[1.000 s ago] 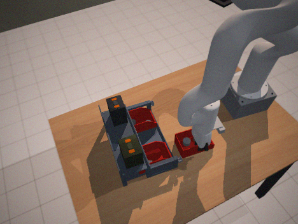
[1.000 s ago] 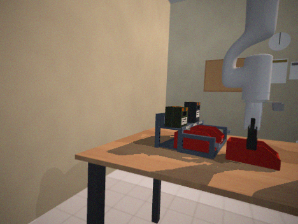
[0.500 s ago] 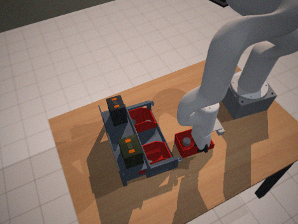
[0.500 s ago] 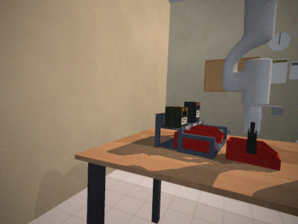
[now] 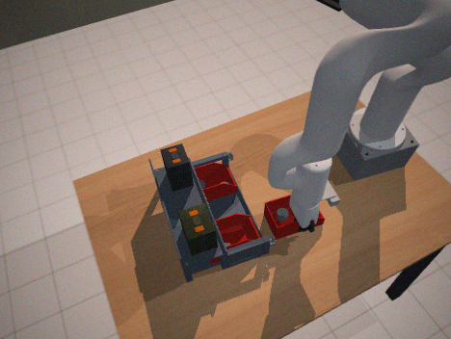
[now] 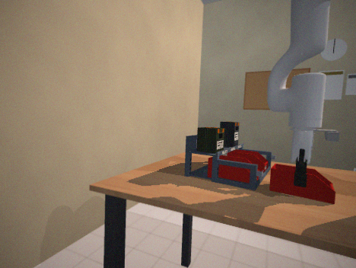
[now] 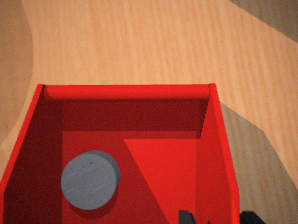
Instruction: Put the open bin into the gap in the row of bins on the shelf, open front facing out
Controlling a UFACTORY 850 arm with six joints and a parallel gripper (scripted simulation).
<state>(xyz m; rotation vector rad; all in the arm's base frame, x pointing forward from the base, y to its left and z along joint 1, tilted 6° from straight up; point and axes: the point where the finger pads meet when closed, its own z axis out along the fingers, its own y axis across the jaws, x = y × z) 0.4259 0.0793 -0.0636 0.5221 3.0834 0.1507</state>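
The open red bin (image 5: 289, 218) sits on the table just right of the shelf (image 5: 209, 211). It also shows in the side view (image 6: 302, 183). A grey disc part (image 7: 90, 179) lies inside it. My gripper (image 5: 306, 226) is low over the bin's side wall (image 7: 217, 165). One finger is inside the wall and one is outside it (image 7: 219, 218). The fingers stand partly apart with a visible gap to the wall, so they are not clamping it. The shelf row holds two red bins (image 5: 217, 179) (image 5: 237, 231) with a gap (image 5: 226, 206) between them.
A black box (image 5: 176, 166) and a green box (image 5: 198, 231) stand on the shelf's upper board. The robot base (image 5: 378, 144) is at the back right of the table. The shelf's front lip (image 5: 246, 247) faces the loose bin.
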